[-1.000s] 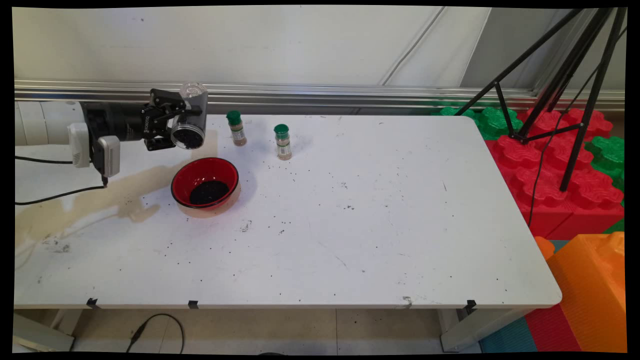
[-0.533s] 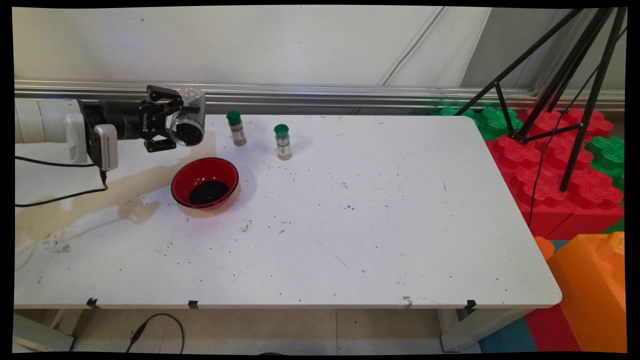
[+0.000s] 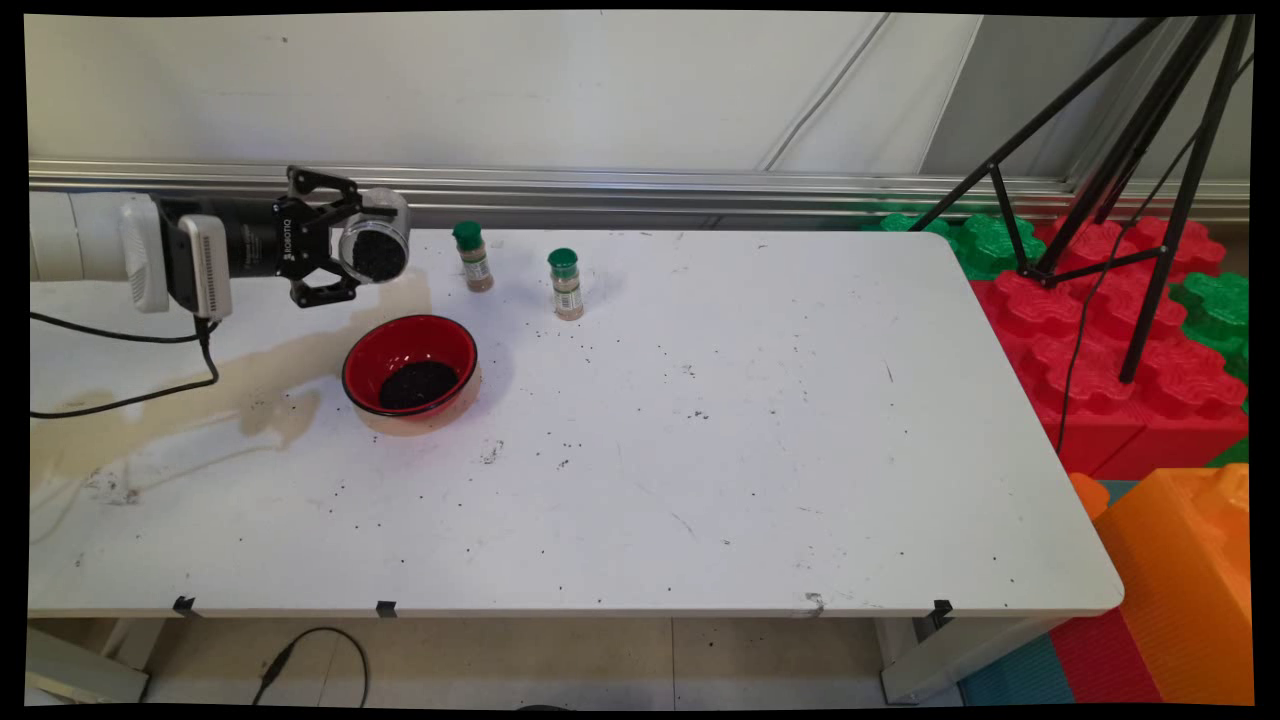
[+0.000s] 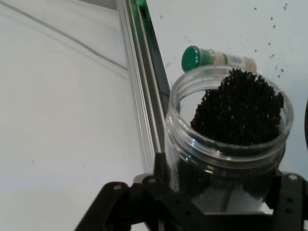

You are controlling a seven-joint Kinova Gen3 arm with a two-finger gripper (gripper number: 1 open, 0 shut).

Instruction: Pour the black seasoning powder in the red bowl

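Note:
My gripper [image 3: 365, 245] is shut on a clear plastic jar [image 3: 375, 238] with black grains in it, held on its side above the table's far left, its open mouth facing the camera. The hand view shows the jar [image 4: 226, 139] close up between the black linkage, with grains heaped against its rim. Below and slightly right of the jar stands a red bowl [image 3: 410, 366] with a pile of black grains in its bottom. Two small spice bottles with green caps stand to the right, one [image 3: 472, 257] nearer the jar, the other [image 3: 565, 284] farther; one spice bottle [image 4: 216, 57] shows beyond the jar.
Black grains lie scattered over the white table [image 3: 700, 450]. A brownish shadow spreads across the table's left side. A black tripod [image 3: 1130, 200] stands on red and green foam blocks [image 3: 1100, 330] to the right, with an orange block [image 3: 1190, 570] at the near right.
The hand has risen a little and drawn back to the left, turning the jar from a downward tilt toward level. The bowl and bottles have not moved.

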